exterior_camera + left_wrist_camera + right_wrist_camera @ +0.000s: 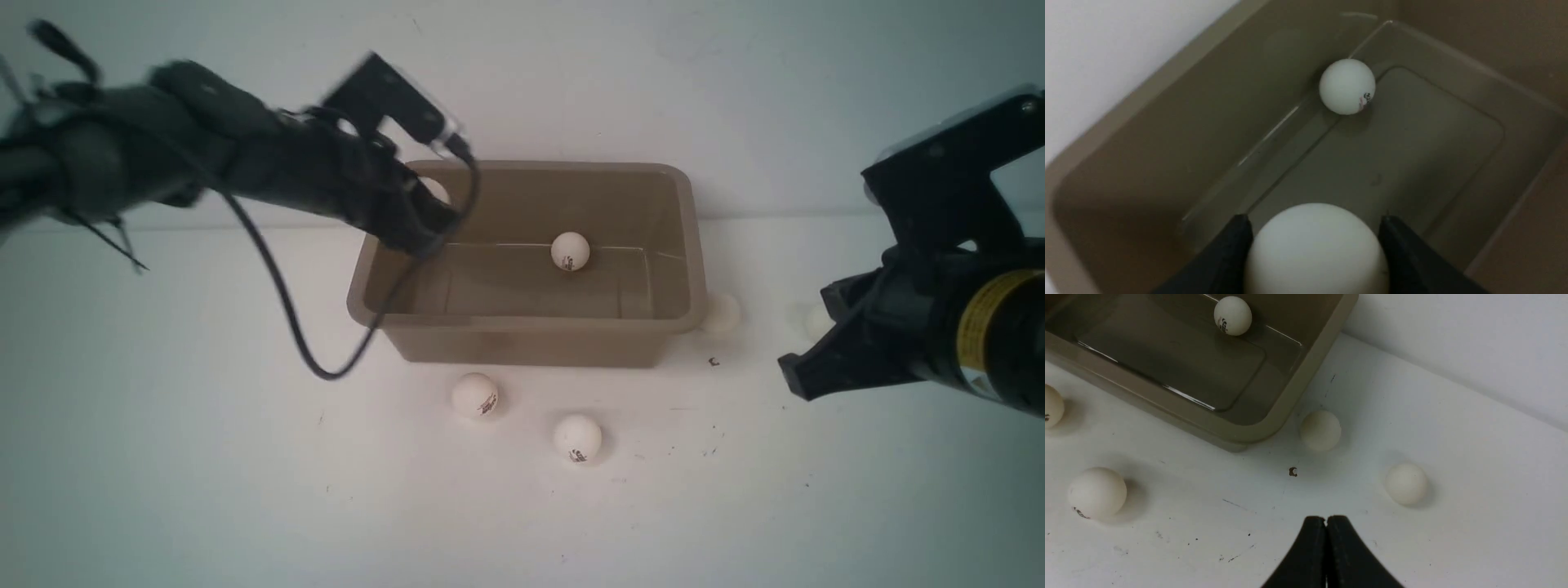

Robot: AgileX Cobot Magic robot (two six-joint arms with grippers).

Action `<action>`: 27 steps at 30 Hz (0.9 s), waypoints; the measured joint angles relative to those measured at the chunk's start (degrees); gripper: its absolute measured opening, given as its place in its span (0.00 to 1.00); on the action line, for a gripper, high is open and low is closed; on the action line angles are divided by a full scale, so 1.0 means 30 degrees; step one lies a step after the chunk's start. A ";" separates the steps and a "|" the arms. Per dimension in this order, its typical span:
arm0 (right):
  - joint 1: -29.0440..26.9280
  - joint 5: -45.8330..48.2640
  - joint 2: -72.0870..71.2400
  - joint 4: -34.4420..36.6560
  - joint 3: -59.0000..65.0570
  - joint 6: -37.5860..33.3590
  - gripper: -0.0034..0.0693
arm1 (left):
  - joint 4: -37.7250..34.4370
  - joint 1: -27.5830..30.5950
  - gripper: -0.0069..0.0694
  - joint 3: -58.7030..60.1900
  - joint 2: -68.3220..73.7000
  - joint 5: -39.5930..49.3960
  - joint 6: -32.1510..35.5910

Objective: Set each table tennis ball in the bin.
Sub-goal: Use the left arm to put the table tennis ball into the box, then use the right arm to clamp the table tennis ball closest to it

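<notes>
The bin (522, 331) sat on the worktop (163, 449), left claw (1314, 218) above its left end.
That claw clamped a ball (1316, 255); the right claw (1326, 522) was pressed together (empty). One ball (570, 251) lay inside, four more balls (475, 395) (578, 438) (1321, 430) (1406, 484) outside.

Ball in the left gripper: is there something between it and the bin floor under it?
Nothing visible does. The held ball, between the fingers of the left gripper, hangs over bare floor of the bin. The ball already inside lies apart from it, by the far wall, not under it.
</notes>
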 joint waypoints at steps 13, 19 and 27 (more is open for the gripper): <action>0.0000 0.0367 0.0000 -0.0361 0.0000 0.0000 0.03 | -0.0019 -0.0091 0.83 0.0000 0.1094 -0.0138 -0.1288; -0.1866 0.0266 0.0455 -0.2170 -0.0199 0.0506 0.03 | 0.0152 -0.0091 0.80 0.0000 -0.0968 0.1021 -0.1288; -0.6995 -0.0553 0.3129 -0.0184 -0.2525 -0.1126 0.03 | 0.0965 -0.0091 0.14 0.0216 -0.6671 0.5209 -0.2025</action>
